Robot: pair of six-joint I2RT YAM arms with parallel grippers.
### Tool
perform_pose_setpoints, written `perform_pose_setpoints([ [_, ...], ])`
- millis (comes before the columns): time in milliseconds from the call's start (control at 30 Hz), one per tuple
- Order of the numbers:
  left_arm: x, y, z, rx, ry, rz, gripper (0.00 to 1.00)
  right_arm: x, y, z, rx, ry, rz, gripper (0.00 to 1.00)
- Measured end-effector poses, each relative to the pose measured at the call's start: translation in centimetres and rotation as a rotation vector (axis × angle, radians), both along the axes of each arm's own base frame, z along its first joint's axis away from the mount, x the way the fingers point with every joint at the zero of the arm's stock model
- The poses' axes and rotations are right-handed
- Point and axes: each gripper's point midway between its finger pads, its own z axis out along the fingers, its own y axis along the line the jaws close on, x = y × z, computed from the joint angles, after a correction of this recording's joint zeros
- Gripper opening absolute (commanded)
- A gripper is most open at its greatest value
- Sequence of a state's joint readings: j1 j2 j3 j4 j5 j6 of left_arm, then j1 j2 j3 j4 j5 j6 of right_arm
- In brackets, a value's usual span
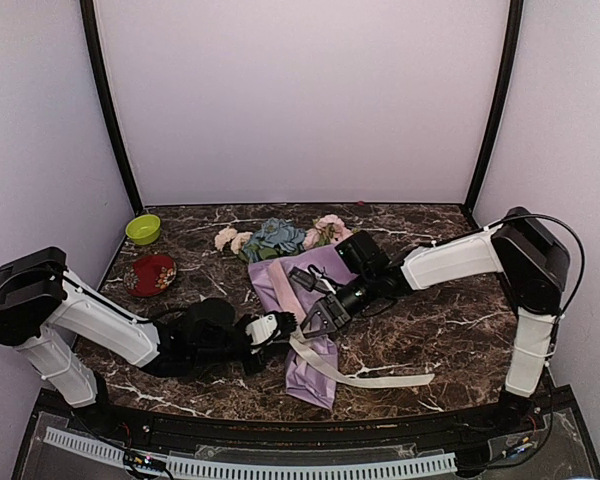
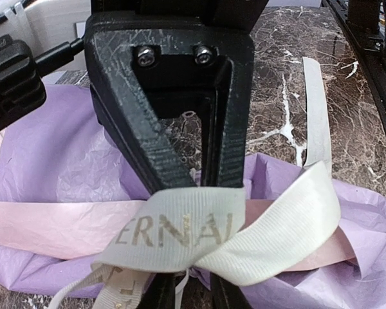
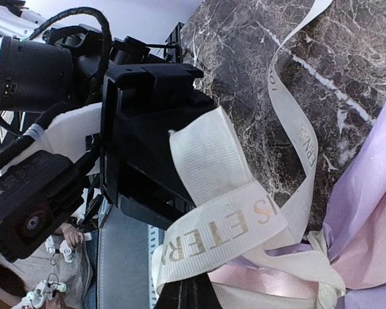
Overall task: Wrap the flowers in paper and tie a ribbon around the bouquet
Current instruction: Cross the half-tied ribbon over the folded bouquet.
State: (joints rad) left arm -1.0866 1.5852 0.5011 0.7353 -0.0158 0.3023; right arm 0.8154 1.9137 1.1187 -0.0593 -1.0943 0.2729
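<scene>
Top external view: the bouquet (image 1: 280,280) lies on its side mid-bench. Its lilac paper (image 1: 310,380) is rolled into a cone with the narrow end toward the arms and the flowers (image 1: 273,238) fanned out at the far end. The cream ribbon (image 2: 180,235) crosses the cone's waist in a loose, twisted loop; whether it is knotted is unclear. A long tail trails off to the right over the dark marble bench (image 1: 450,320).

The right claw (image 1: 318,318) sits over the wrap, closed tight and apparently pinching the ribbon. The left claw (image 1: 280,325) meets it from the other side, jaws narrow. The loop is draped across its tips and hides them, so I cannot tell whether it grips the band.

Risks, as I judge them:
- The loop could slide off the left claw's tips if either arm pulls away, undoing the crossing.
- A hard tug could drag the light cone sideways, crumple the thin paper or let it unroll.
- The two claws, very close together, could bump.

A red cup (image 1: 152,273) and a green bowl (image 1: 143,229) stand close together at the left.
</scene>
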Motion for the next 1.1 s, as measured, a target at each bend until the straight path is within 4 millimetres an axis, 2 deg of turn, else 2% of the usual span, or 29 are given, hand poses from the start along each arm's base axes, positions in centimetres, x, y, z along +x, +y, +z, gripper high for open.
perform_pose_setpoints([
  [233, -0.2, 0.2, 0.5, -0.002, 0.003, -0.006, 0.25, 0.6, 0.0, -0.5, -0.031, -0.029, -0.034, 0.0],
  [433, -1.7, 0.7, 2.5, -0.027, 0.033, -0.065, 0.32, 0.9, -0.5, -1.6, -0.093, -0.041, -0.063, 0.0],
  [533, -2.2, 1.4, 3.5, -0.038, 0.063, -0.085, 0.42, 1.1, -0.6, -2.1, -0.114, -0.05, -0.073, 0.0],
  [567, -2.2, 1.7, 3.8, -0.039, 0.074, -0.083, 0.52, 1.1, -0.7, -2.2, -0.12, -0.056, -0.076, 0.0],
  [633, -1.8, 2.5, 3.9, -0.029, 0.088, -0.063, 0.64, 1.3, -0.7, -2.4, -0.132, -0.062, -0.084, 0.0],
  [700, -1.0, 3.5, 3.5, -0.007, 0.111, -0.025, 0.7, 1.4, -0.9, -2.6, -0.148, -0.068, -0.093, 0.0],
  [833, 1.0, 5.0, 1.8, 0.07, 0.152, 0.058, 0.71, 1.6, -1.0, -2.7, -0.162, -0.081, -0.106, 0.0],
  [933, 2.0, 4.8, 0.7, 0.126, 0.171, 0.083, 0.71, 1.8, -1.0, -2.6, -0.168, -0.092, -0.115, 0.0],
  [1100, 2.2, 4.5, 0.1, 0.155, 0.166, 0.07, 0.71, 2.0, -1.1, -2.1, -0.167, -0.112, -0.127, 0.0],
])
